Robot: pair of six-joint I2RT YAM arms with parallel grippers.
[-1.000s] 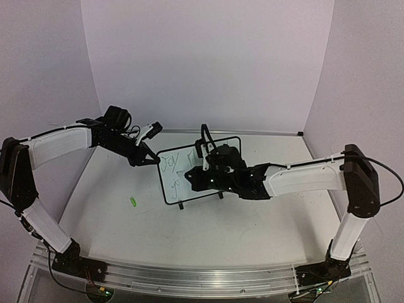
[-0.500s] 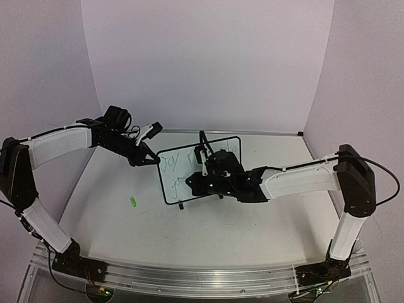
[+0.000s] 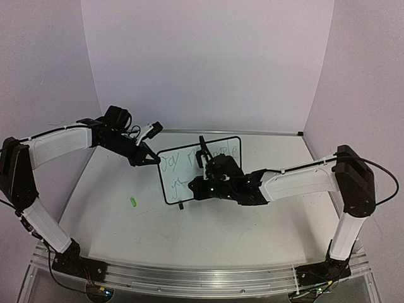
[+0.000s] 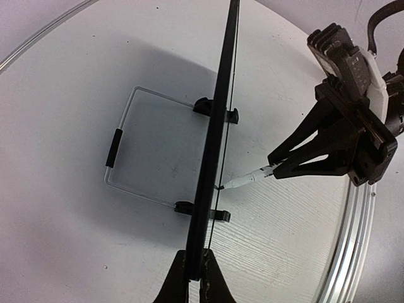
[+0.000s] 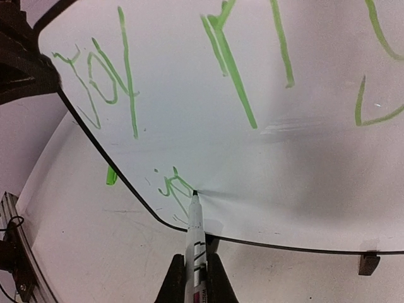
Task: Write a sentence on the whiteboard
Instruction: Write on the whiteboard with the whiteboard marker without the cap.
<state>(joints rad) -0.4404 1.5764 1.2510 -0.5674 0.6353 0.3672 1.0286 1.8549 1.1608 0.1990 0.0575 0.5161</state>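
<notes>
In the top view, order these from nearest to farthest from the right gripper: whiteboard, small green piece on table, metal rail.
1. Black-framed white whiteboard, directly before the right gripper.
2. Small green piece, lying further left.
3. Silver metal rail, along the near edge.

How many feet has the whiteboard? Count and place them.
2: one foot nearest the left gripper, the other foot farther along the whiteboard's lower edge; none seems hidden.

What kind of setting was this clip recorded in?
Probably a lab robot cell: plain pale backdrop walls close in a white table, the left arm and right arm stand on an aluminium rail at its near edge, working a whiteboard with a marker.
</notes>
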